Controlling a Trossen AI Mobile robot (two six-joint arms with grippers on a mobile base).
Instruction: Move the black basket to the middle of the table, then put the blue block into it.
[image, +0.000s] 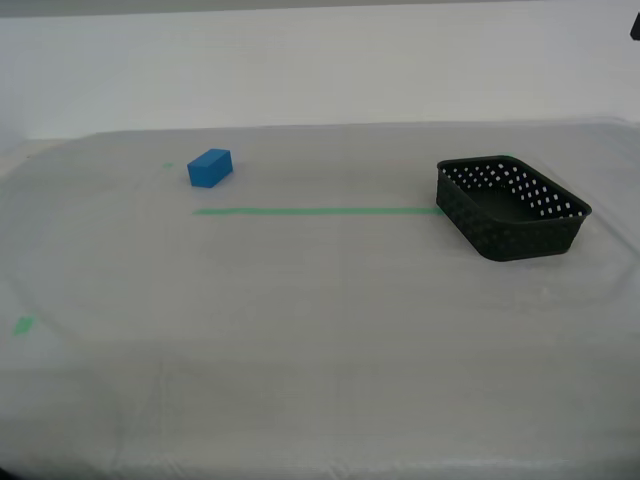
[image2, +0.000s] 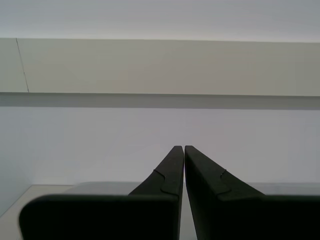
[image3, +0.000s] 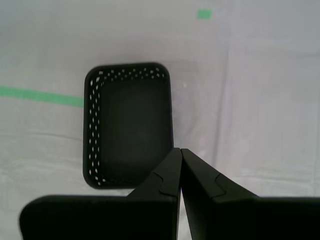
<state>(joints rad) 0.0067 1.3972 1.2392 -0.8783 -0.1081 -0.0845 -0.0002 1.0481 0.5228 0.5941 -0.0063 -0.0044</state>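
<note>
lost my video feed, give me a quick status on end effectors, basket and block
Both end effectors shut and empty: first above the black basket, second facing a wall. Basket empty, at exterior view's right. Blue block on the table, nothing between.

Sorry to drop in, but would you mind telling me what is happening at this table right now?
Nothing is being handled yet. The black basket sits empty toward the exterior view's right, at the end of the green tape line, and the blue block lies apart from it toward that view's left on the table. My first gripper hangs above the basket with its jaws shut. My second gripper, also shut, faces a plain wall.
</note>
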